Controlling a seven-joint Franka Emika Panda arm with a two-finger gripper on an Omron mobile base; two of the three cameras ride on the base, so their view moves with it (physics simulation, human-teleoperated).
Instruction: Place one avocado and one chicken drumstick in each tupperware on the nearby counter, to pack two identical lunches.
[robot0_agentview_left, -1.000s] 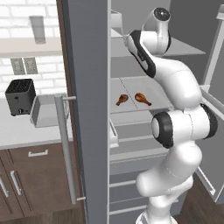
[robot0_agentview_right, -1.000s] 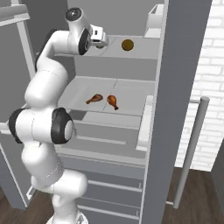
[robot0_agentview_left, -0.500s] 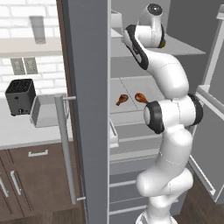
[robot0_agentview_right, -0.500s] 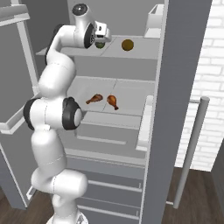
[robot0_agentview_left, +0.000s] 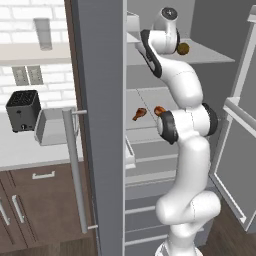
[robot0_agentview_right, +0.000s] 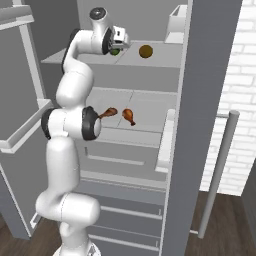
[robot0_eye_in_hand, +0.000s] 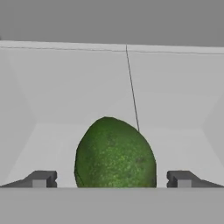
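A white robot arm reaches up into an open grey fridge. Its end effector (robot0_agentview_right: 120, 44) sits at the top shelf (robot0_agentview_right: 160, 54), fingers spread wide, holding nothing. In the hand view a dark green avocado (robot0_eye_in_hand: 114, 153) stands on the shelf floor between the two fingertips (robot0_eye_in_hand: 41, 178), close to the camera, with a clear gap on either side. In the right base view the same green avocado (robot0_agentview_right: 115, 51) peeks out just beside the end effector.

A second avocado, olive-brown (robot0_agentview_right: 145, 51), rests on the same top shelf, a little apart from the green one, nearer the fridge's open side. In the left base view it (robot0_agentview_left: 183, 48) shows just past the arm's upper end.

One shelf down lie two reddish-brown drumsticks. In the right base view the one nearer the arm (robot0_agentview_right: 108, 113) is partly behind the arm's dark elbow joint, and the other (robot0_agentview_right: 129, 116) lies just beside it, apart from it. In the left base view, one drumstick (robot0_agentview_left: 139, 113) lies in the open and the other (robot0_agentview_left: 160, 110) touches the edge of the elbow joint in the picture.

Left of the fridge, in the left base view, an off-white tabletop (robot0_agentview_left: 20, 150) over dark brown cabinets carries a light-grey tupperware (robot0_agentview_left: 50, 126), partly behind the fridge door's handle bar (robot0_agentview_left: 74, 170). A black toaster (robot0_agentview_left: 23, 110) stands beside the tray.
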